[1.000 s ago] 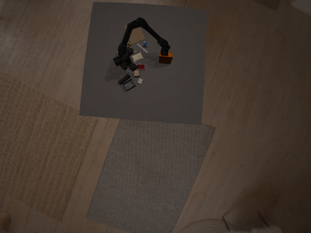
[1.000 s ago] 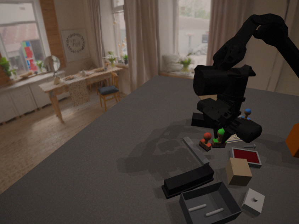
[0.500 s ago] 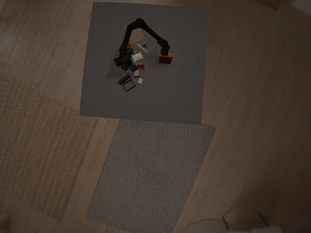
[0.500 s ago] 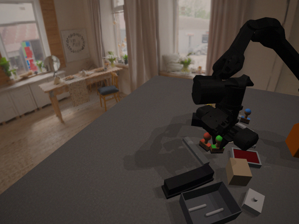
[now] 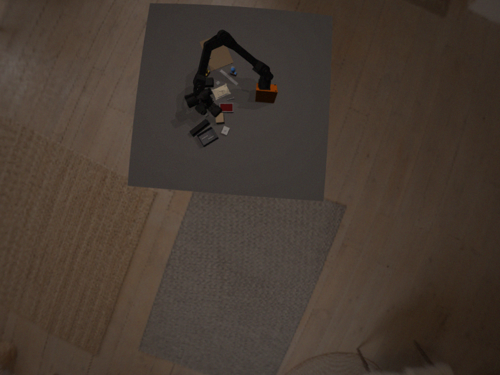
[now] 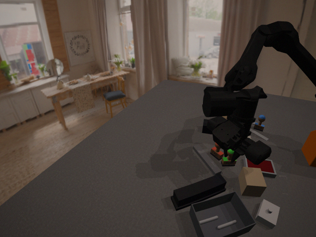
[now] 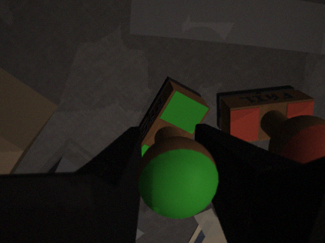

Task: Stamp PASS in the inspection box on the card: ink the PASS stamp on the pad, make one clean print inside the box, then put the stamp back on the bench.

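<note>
My gripper (image 7: 168, 135) (image 6: 231, 155) is shut on the neck of the green PASS stamp (image 7: 178, 175) (image 6: 228, 158), just under its round green knob. The stamp's wooden base is low over the bench; I cannot tell whether it touches. It is right beside the red-topped stamp (image 7: 269, 114) (image 6: 216, 152), which stands on the bench. The red ink pad (image 6: 265, 166) (image 5: 226, 107) lies just to the right of my gripper. The cream card (image 5: 220, 91) lies behind the pad; in the exterior view the arm hides it.
A grey flat bar (image 6: 207, 160), a black block (image 6: 198, 190), an open grey tray (image 6: 221, 217), a tan cube (image 6: 251, 181) and a white block with a small knob lie in front. A blue-knobbed stamp (image 6: 260, 122) stands behind. The orange arm base (image 6: 309, 148) is at the right.
</note>
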`<action>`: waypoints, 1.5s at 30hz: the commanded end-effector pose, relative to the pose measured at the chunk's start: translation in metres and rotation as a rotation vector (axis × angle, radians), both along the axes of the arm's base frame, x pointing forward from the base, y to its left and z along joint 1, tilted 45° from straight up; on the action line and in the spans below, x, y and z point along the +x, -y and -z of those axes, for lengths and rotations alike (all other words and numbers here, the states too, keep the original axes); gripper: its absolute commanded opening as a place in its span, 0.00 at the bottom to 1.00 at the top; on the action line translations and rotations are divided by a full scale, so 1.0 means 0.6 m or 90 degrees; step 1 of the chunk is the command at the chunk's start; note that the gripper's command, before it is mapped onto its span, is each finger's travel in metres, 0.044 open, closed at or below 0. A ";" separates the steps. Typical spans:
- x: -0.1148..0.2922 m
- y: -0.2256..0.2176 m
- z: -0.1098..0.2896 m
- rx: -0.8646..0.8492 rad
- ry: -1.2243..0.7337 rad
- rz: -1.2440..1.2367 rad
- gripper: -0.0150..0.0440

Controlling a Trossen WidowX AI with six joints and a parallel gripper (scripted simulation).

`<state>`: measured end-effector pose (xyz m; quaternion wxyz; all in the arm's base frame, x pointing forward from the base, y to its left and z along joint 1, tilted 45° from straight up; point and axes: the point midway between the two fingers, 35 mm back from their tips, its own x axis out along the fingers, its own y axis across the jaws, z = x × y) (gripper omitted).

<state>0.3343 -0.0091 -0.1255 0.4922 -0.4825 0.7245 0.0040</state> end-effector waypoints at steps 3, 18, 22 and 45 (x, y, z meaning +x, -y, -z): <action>0.001 -0.001 -0.001 0.000 0.001 0.000 0.57; 0.009 -0.142 -0.138 0.000 -0.006 -0.006 0.68; 0.009 -0.142 -0.138 0.000 -0.006 -0.006 0.68; 0.010 -0.141 -0.139 -0.002 -0.007 -0.011 0.68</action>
